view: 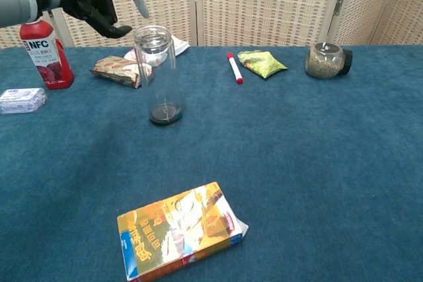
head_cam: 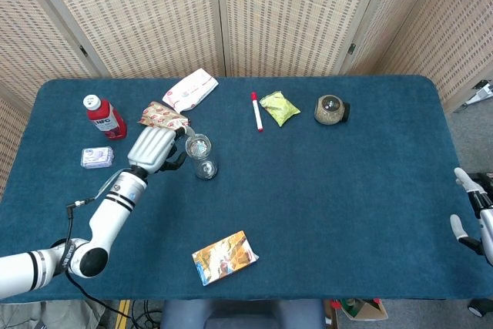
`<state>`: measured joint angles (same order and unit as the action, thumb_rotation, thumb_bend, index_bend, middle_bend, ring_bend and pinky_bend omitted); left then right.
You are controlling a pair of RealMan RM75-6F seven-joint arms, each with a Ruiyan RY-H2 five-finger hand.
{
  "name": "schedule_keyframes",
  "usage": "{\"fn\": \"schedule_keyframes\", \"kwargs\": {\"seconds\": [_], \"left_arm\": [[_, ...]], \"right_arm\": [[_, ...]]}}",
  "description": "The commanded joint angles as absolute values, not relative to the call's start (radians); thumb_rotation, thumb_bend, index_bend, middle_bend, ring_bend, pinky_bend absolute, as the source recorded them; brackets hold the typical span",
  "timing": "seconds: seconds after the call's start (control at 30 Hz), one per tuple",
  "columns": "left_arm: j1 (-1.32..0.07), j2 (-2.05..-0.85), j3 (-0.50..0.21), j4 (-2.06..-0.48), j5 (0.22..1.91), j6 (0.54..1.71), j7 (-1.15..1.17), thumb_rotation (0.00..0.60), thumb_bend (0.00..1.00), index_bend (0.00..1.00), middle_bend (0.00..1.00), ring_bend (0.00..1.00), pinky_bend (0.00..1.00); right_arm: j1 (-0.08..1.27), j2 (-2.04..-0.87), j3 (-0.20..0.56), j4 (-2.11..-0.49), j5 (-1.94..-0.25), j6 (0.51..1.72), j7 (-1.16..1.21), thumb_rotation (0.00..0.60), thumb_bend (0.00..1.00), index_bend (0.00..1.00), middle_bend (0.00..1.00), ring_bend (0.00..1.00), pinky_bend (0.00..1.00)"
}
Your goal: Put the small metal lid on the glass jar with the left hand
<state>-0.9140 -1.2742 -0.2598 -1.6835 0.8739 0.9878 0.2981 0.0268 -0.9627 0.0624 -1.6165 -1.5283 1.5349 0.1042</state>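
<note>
- The glass jar [view: 156, 74] stood upright on the desk [view: 317, 163], its long axis vertical and its mouth pointing straight up.
- In the chest view the white packet behind showed through the glass; whether there was a lid in the jar's mouth was hard to tell.
- The left hand [view: 99, 1] hung above the jar at about ten o'clock from its rim, fingers [view: 139, 1] spread apart with nothing in them, clear of the glass.
- From the head view that hand [head_cam: 152, 149] lay just beside the jar [head_cam: 200, 156], at its nine o'clock.
- The right hand [head_cam: 471, 213] sat at the desk's far three o'clock edge, fingers loosely apart, holding nothing.
- A red bottle [view: 39, 54] stood behind the left hand; a snack packet [view: 119, 70] lay close to the jar's base at its ten o'clock.
- A colourful box [view: 178, 229] lay flat near the six o'clock edge.
</note>
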Motion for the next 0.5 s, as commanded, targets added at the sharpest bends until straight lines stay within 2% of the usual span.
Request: {"fn": "schedule_keyframes", "kwargs": {"seconds": [0.03,0.23,0.3,0.5], "left_arm": [[-0.869,-1.252,-0.281,-1.71,0.901,1.041,0.239,0.6,0.46,0.25,0.91,0.86,1.0],[-0.769,-1.208,-0.262,-1.77,0.921,1.16,0.214,0.6,0.46,0.25,0.7,0.67,1.0],[-0.733,-1.196,-0.246,-1.793,0.93,1.199,0.216,0.6,0.45,0.25,0.64,0.62,0.96],[-0.615,-1.169,-0.169,-1.843,1.004,1.313,0.223,0.6,0.4,0.25,0.42,0.41,0.64]], "right_arm": [[0.027,-0.962,0.063,-1.615,-1.527,1.533,0.108,0.6,0.42,0.05,0.23,0.07,0.13],[0.031,-0.959,0.061,-1.611,-1.521,1.52,0.12,0.6,0.42,0.05,0.23,0.07,0.13],[0.033,-0.959,0.061,-1.608,-1.519,1.514,0.125,0.6,0.42,0.05,0.23,0.07,0.13],[0.044,-0.963,0.059,-1.598,-1.521,1.492,0.14,0.6,0.42,0.05,0.23,0.07,0.13]]}}
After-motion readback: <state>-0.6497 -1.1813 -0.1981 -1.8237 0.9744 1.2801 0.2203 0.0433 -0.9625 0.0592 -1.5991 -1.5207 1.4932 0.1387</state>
